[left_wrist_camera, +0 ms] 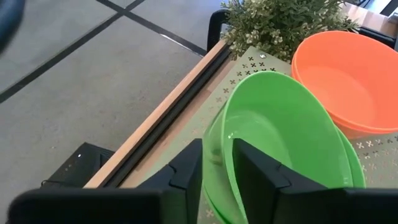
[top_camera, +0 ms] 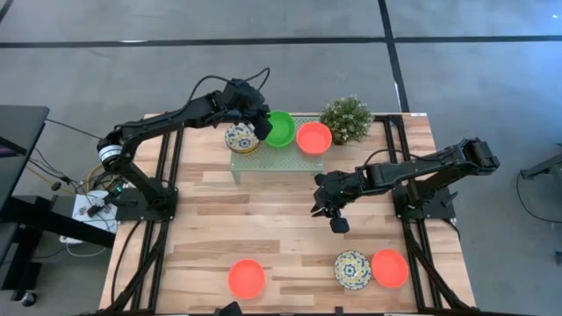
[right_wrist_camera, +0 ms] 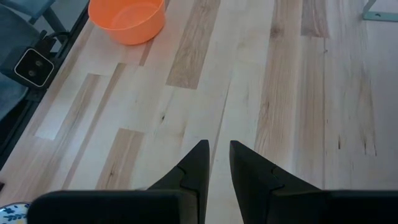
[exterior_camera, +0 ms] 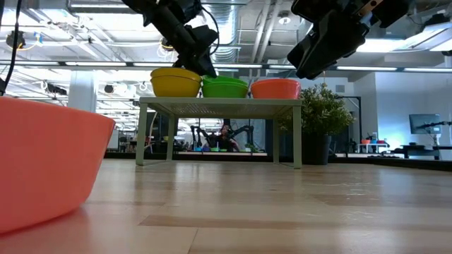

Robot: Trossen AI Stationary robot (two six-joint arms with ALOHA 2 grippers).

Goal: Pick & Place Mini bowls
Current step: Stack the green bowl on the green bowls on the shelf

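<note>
A small pale green rack (top_camera: 263,160) at the table's far middle carries a patterned bowl (top_camera: 241,138), a green bowl (top_camera: 282,129) and a red-orange bowl (top_camera: 313,138). My left gripper (top_camera: 262,130) reaches over the rack and is shut on the green bowl (left_wrist_camera: 280,130), which seems nested, tilted, in a second green bowl (left_wrist_camera: 210,168). My right gripper (top_camera: 335,219) hovers slightly open above the bare table middle (right_wrist_camera: 219,144), holding nothing. Near the table's near edge rest a red-orange bowl (top_camera: 247,278), a patterned bowl (top_camera: 352,269) and another red-orange bowl (top_camera: 389,268). My left gripper pinches the green bowl's rim (left_wrist_camera: 219,134) on the side toward the patterned bowl, one finger (left_wrist_camera: 264,177) inside the bowl and one finger (left_wrist_camera: 183,177) outside. It comes slanting down from the table's left. The bowl sits tilted, its underside still in the bowl beneath on the rack.
A small potted plant (top_camera: 347,118) stands right of the rack at the far edge, close to the red-orange bowl (left_wrist_camera: 348,74). The rack stands on thin legs (exterior_camera: 141,134) with open space beneath. Bare wood lies between the rack and the near bowls. A red-orange bowl (exterior_camera: 42,166) fills the low view's left.
</note>
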